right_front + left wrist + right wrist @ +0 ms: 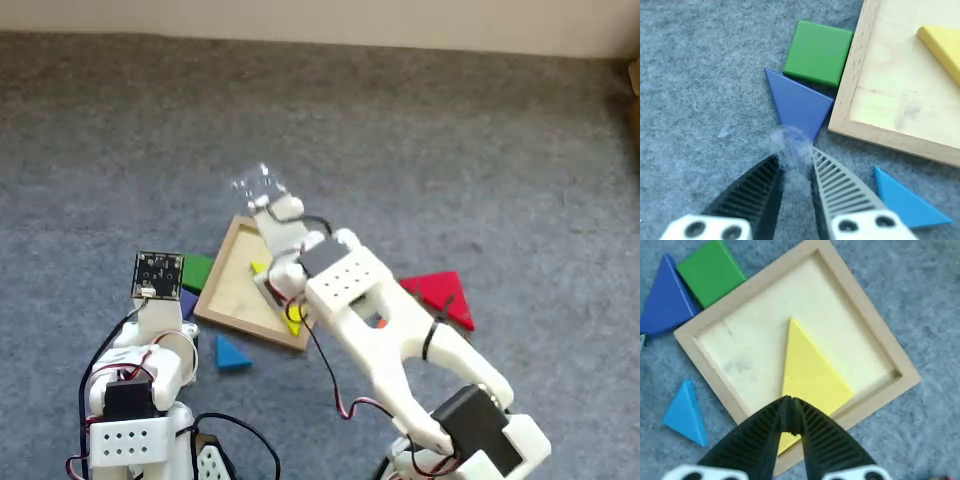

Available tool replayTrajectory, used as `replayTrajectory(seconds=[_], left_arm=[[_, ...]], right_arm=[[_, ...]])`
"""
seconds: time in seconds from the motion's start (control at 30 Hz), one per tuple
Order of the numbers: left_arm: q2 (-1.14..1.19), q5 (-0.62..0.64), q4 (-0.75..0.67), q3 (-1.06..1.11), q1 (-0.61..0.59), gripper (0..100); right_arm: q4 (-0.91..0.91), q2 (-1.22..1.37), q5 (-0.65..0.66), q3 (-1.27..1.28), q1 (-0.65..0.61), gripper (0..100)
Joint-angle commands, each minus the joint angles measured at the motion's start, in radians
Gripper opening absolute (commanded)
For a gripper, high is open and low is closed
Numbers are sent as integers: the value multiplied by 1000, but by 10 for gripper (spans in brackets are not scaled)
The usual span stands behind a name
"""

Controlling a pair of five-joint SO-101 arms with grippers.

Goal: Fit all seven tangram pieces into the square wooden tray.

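The square wooden tray (867, 332) holds one yellow triangle (810, 372), lying flat with a corner in the tray's near corner. My right gripper (790, 409) hovers over that triangle's edge, fingers shut together with nothing visibly between them. In the high view the right arm (350, 290) covers much of the tray (230, 290). Outside the tray lie a green square (817, 50), a dark blue triangle (800, 105) and a light blue triangle (905, 200). My left gripper (796, 161) sits low over the carpet, slightly open, its tips just short of the dark blue triangle's point.
A red triangle (440, 293) lies on the grey carpet to the right of the tray, beside the right arm. The green square (198, 270) touches the tray's left rim. Open carpet stretches beyond the tray toward the far wall.
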Motion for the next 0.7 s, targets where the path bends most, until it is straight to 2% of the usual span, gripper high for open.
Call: replayTrajectory(seconds=[0.0,0.23,0.67], left_arm=[[-8,-3,-14,27,10,77],[-8,-3,-14,27,10,77],[-8,-3,-14,27,10,77]], right_arm=[[-185,-56,-9,113,-33,11],[-282,-54,-9,214,-56,11],[-255,-97,-2,217,-163,11]])
